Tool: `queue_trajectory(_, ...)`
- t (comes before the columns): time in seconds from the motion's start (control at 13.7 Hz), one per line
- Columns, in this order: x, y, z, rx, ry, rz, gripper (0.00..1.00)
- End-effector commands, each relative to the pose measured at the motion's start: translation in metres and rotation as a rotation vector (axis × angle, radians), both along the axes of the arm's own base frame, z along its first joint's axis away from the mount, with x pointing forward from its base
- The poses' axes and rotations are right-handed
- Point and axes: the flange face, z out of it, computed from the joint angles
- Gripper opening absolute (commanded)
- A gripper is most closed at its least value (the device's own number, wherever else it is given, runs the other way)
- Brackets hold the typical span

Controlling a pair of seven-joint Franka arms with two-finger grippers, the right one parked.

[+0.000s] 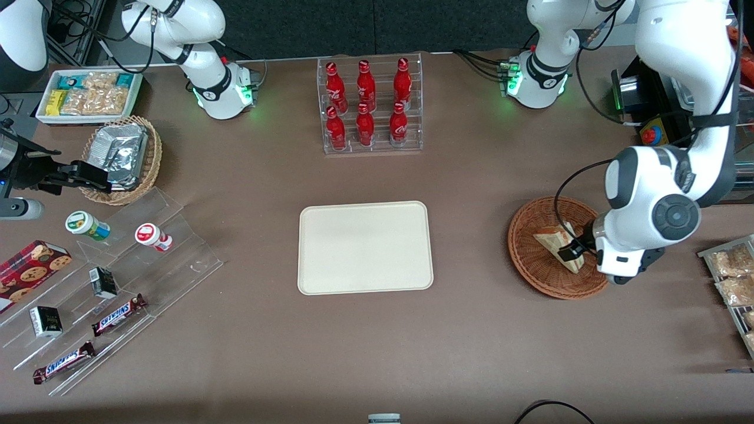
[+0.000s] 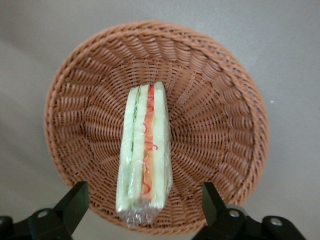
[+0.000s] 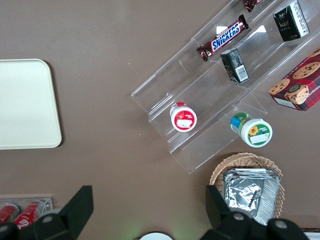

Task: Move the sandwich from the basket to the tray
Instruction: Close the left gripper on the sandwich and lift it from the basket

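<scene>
The sandwich (image 1: pixel 552 240) is a plastic-wrapped wedge of pale bread with a red and orange filling stripe (image 2: pixel 148 150). It lies in the reddish-brown wicker basket (image 1: pixel 523 253), toward the working arm's end of the table. My gripper (image 1: pixel 574 252) hangs just over the basket and the sandwich's end. It is open, its black fingers (image 2: pixel 76 201) standing wide apart on either side of the sandwich (image 2: pixel 145 155), touching nothing. The basket's rim (image 2: pixel 60 100) rings the sandwich. The cream-white tray (image 1: pixel 365 247) lies flat mid-table with nothing on it.
A clear rack of red cola bottles (image 1: pixel 368 106) stands farther from the front camera than the tray. Snack bags on a rack (image 1: pixel 733 277) lie beside the basket. Toward the parked arm's end are an acrylic stand with candy bars (image 1: pixel 118 315) and a tan basket of foil packets (image 1: pixel 121 156).
</scene>
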Motion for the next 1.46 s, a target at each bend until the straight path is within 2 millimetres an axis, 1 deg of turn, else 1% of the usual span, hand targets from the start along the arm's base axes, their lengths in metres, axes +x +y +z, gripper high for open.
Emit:
queue_trajectory(0.0,-0.019,0.002,-0.024,0.002,-0.015,0.018,1.0)
queue_trajectory(0.15,-0.031,0.004,-0.046,0.005,-0.008,0.013,1.0)
queue_trajectory(0.37,-0.035,0.005,-0.07,0.009,0.015,0.009,1.0)
queue_trajectory(0.44,-0.034,0.004,-0.076,0.008,0.007,0.006,0.95)
queue_trajectory(0.51,-0.034,0.004,-0.078,0.008,0.006,0.007,0.64)
queue_trajectory(0.59,-0.034,0.004,-0.077,0.008,0.004,0.007,0.37)
queue_trajectory(0.66,-0.033,0.004,-0.075,0.007,-0.001,0.011,0.19)
queue_trajectory(0.73,-0.031,0.003,-0.072,0.007,-0.007,0.01,0.08)
queue_trajectory(0.8,-0.029,0.004,-0.065,0.007,-0.016,0.011,0.01)
queue_trajectory(0.95,-0.02,0.001,-0.035,0.008,-0.044,0.027,0.0)
queue_trajectory(1.1,-0.009,-0.01,0.003,0.01,-0.025,0.016,0.0)
queue_trajectory(1.24,0.001,-0.049,0.047,0.006,0.01,-0.038,0.0)
queue_trajectory(1.32,0.004,-0.074,0.071,0.005,0.016,-0.074,0.0)
queue_trajectory(1.39,0.003,-0.102,0.09,0.004,0.02,-0.115,0.0)
